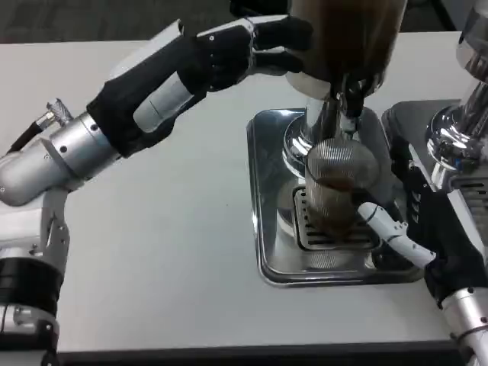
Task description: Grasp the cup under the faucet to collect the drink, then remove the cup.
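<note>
A clear ribbed cup point(339, 187) stands on the drip grate point(320, 236) right under the faucet point(349, 99) of the drink dispenser point(347, 38). Dark drink fills its lower part. My right hand point(427, 229) is held open at the cup from the right; its black fingers reach toward the far side and a white finger point(385, 223) lies across the front near the base. My left hand point(232, 53) is raised at the dispenser's left side, with fingers point(284, 34) and thumb open near the tank's lower edge.
The dispenser stands on a shiny steel drip tray point(267, 191). A second chrome dispenser point(465, 130) stands close on the right, just behind my right wrist. Bare white table point(168, 244) spreads to the left and front of the tray.
</note>
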`<state>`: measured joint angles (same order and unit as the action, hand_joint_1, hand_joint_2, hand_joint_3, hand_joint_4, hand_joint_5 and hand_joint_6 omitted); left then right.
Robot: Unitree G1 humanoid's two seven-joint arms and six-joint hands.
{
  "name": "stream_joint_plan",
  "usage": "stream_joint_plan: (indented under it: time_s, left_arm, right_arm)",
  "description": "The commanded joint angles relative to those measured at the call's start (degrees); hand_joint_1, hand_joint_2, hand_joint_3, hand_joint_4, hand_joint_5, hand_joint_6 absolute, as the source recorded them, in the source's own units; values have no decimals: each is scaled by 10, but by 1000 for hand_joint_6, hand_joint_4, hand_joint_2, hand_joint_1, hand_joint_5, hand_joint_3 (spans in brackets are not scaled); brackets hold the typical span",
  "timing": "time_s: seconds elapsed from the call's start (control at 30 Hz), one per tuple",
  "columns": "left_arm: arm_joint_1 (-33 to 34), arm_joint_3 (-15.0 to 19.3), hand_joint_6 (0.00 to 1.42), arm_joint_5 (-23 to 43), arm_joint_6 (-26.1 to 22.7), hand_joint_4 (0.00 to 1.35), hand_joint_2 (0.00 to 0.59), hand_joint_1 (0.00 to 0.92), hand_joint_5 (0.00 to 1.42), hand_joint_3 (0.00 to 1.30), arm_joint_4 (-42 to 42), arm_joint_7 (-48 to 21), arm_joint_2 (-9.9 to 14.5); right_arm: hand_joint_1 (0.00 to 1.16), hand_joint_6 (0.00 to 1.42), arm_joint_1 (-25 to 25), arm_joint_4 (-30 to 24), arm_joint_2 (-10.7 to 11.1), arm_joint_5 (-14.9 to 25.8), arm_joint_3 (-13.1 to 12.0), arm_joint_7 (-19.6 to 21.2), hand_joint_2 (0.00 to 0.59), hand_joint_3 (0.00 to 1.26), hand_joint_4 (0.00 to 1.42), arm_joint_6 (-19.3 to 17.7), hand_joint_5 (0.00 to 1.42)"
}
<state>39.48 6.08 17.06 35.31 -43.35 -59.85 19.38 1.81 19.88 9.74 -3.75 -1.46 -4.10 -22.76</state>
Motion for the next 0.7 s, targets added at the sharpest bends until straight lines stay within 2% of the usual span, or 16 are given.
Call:
stream_joint_plan:
  time_s: [0.03,0.2,0.47,0.7]
  left_arm:
    - [-27,1,197,-9,15,181,56,0,236,230,2,11,10]
    - [-51,2,199,-13,24,181,57,0,239,231,1,18,20]
    - [-71,10,201,-23,31,185,56,0,242,236,-21,33,36]
    - [-90,11,202,-24,37,201,60,0,256,248,-26,47,40]
  right_arm:
    - [554,17,11,9,9,0,-2,-6,239,5,0,-14,0]
    - [558,17,14,16,13,1,-1,-13,235,0,0,-18,0]
    - [625,0,25,35,25,-4,9,-33,216,0,0,-17,0]
    - [658,0,38,54,32,-9,17,-52,208,0,0,-11,0]
